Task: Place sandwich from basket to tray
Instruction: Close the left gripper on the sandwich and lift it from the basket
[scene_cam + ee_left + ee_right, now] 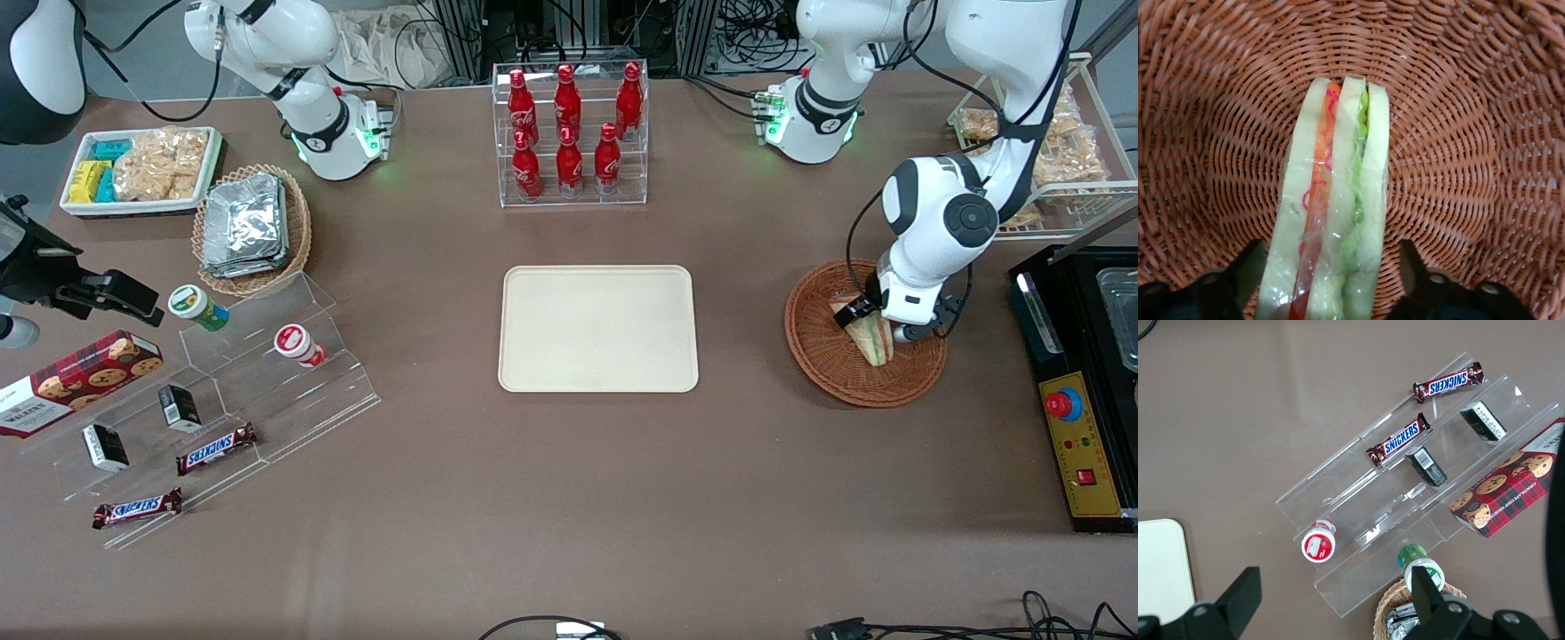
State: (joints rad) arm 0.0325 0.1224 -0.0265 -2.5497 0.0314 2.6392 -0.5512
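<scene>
Gripper (1331,283) astride sandwich (1335,200) (fingers (1248,270) apart), basket (1458,133)

— What's on the table toward the parked arm's end?

— A clear stepped rack (222,391) with two Snickers bars (216,448), small dark boxes (180,407) and two little tubs (197,308). A cookie box (76,378) lies beside it.

— And in the middle?

— Six red bottles (569,124) on a clear stand, cola I think. Near them, a tan basket of foil packets (244,224).
</scene>
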